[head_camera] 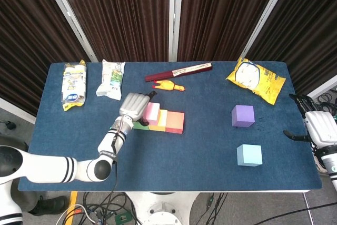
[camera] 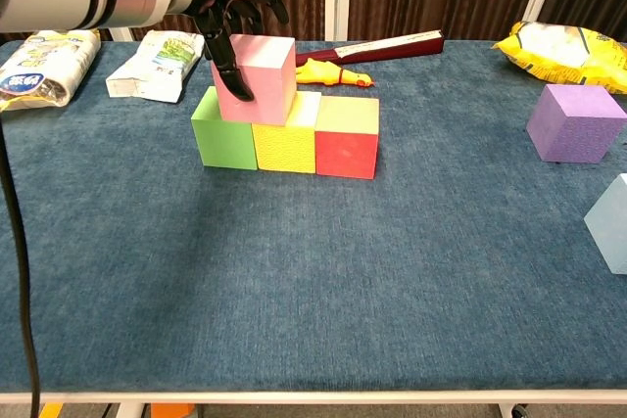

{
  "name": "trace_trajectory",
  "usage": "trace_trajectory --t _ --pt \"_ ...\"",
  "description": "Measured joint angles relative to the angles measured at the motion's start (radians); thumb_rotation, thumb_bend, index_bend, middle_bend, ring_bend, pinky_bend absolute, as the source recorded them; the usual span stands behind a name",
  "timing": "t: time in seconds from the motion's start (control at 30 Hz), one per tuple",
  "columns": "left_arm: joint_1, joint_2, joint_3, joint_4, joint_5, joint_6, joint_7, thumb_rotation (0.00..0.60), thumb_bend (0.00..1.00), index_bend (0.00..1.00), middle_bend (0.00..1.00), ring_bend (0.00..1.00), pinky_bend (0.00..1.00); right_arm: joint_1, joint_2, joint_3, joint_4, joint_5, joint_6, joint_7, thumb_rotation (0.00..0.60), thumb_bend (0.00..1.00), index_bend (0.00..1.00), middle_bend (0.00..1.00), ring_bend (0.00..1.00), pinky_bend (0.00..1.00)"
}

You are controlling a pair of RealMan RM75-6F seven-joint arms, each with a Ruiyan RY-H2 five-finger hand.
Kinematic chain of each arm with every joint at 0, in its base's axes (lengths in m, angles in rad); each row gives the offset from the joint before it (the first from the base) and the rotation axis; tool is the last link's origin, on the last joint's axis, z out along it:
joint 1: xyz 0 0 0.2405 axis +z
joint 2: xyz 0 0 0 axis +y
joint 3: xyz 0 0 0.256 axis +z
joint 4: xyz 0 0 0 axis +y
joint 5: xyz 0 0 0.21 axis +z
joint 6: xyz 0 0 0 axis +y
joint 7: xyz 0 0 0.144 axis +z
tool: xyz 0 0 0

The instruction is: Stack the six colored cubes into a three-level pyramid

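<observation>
The left hand clasps the pink cube, seating it on the green cube and yellow cube beside the red cube. Next, I judge, comes release, then fetching the purple cube; the right hand hangs with fingers apart, holding nothing.

My left robot hand rests against the pink cube atop the row. The purple cube and blue cube sit apart on the worktop.

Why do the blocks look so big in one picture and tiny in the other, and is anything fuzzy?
Chest view: the camera sits low and close, so the pink cube looks large, and the light blue cube is cut off by the right edge. Head view: it looks down from above, so everything looks smaller. Both views are sharp and evenly lit, with soft shadows; the left robot hand is not blurred.
</observation>
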Motion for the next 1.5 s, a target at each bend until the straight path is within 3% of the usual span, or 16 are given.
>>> trace_trajectory --t 0.1,0.23,0.43,0.8,1.17,1.37,1.5 --pt "0.006 0.002 -0.001 -0.007 0.006 0.0 -0.005 0.6 0.02 0.07 0.21 0.24 0.47 0.001 0.0 0.001 0.0 -0.001 -0.001 0.001 0.6 0.09 0.0 0.1 0.05 0.19" --pt "0.021 0.018 -0.001 -0.032 0.023 0.002 -0.02 0.6 0.02 0.04 0.14 0.15 0.37 0.001 -0.001 -0.001 0.001 -0.002 0.0 0.0 0.6 0.09 0.0 0.1 0.05 0.19" --pt "0.076 0.085 0.001 -0.103 0.092 0.015 -0.077 0.6 0.02 0.04 0.11 0.11 0.33 0.001 0.001 -0.004 -0.003 -0.003 -0.006 -0.003 0.6 0.09 0.0 0.1 0.05 0.19" --pt "0.296 0.253 0.037 -0.152 0.402 0.105 -0.287 0.6 0.02 0.06 0.12 0.1 0.27 0.065 -0.037 -0.013 0.006 0.01 -0.138 -0.051 0.6 0.09 0.0 0.1 0.05 0.19" --pt "0.524 0.312 0.124 -0.091 0.683 0.274 -0.424 0.6 0.02 0.09 0.13 0.1 0.26 0.225 -0.211 0.017 0.127 0.106 -0.342 -0.195 0.6 0.01 0.0 0.08 0.02 0.19" --pt "0.603 0.336 0.179 -0.077 0.769 0.271 -0.487 0.6 0.02 0.1 0.13 0.1 0.26 0.275 -0.297 0.029 0.216 0.181 -0.408 -0.249 0.6 0.01 0.0 0.09 0.02 0.19" --pt "0.626 0.343 0.179 -0.076 0.792 0.254 -0.516 0.6 0.02 0.1 0.13 0.1 0.25 0.302 -0.342 0.031 0.266 0.197 -0.444 -0.258 0.6 0.04 0.01 0.16 0.03 0.19"
